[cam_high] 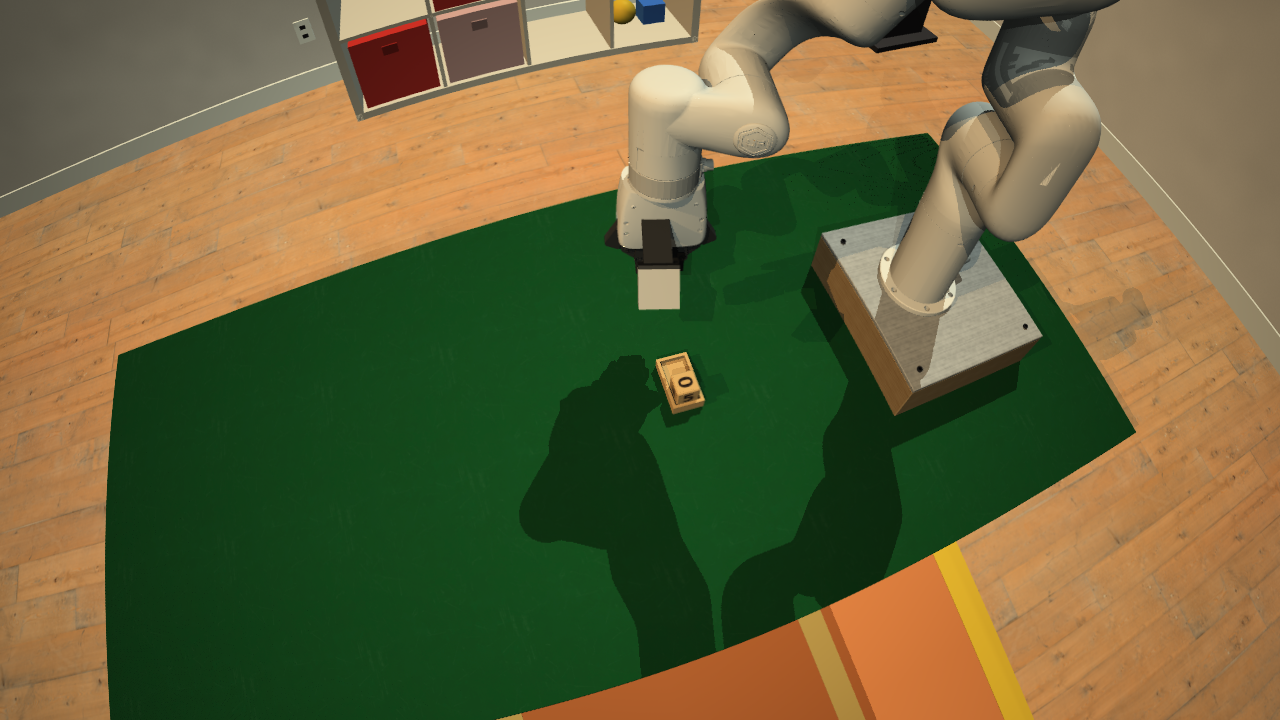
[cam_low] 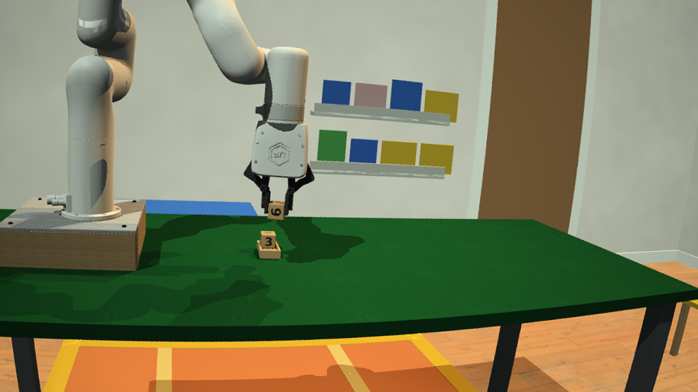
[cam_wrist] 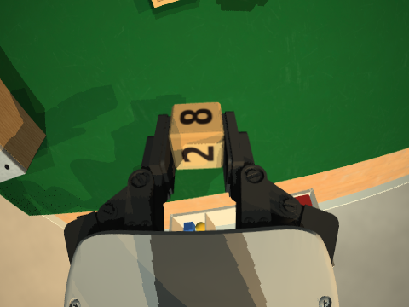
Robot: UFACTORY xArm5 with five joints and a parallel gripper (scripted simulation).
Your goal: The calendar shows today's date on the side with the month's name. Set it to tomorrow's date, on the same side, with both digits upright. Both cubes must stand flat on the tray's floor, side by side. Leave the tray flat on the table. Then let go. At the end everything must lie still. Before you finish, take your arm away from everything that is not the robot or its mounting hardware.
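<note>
The gripper (cam_low: 276,204) (cam_wrist: 197,128) is shut on a wooden digit cube (cam_low: 275,212) (cam_wrist: 196,116), held well above the table. The exterior view shows a 6 or 9 lying sideways on it; the wrist view shows 8 and 2, both sideways. In the top view the fingers and held cube are hidden. The small wooden tray (cam_high: 665,386) (cam_low: 269,254) stands on the table, its edge just showing at the top of the wrist view. A second cube (cam_high: 685,383) (cam_low: 268,240) stands in one half, 0 on top and an upright 3 facing the exterior camera. The other half is empty. The month's name is not readable.
The green table top (cam_high: 358,447) (cam_low: 421,267) (cam_wrist: 298,64) carries the robot's base block (cam_high: 966,331) (cam_low: 69,243) (cam_wrist: 17,128). A pale block on the arm's wrist faces the top view. Shelves stand beyond the table.
</note>
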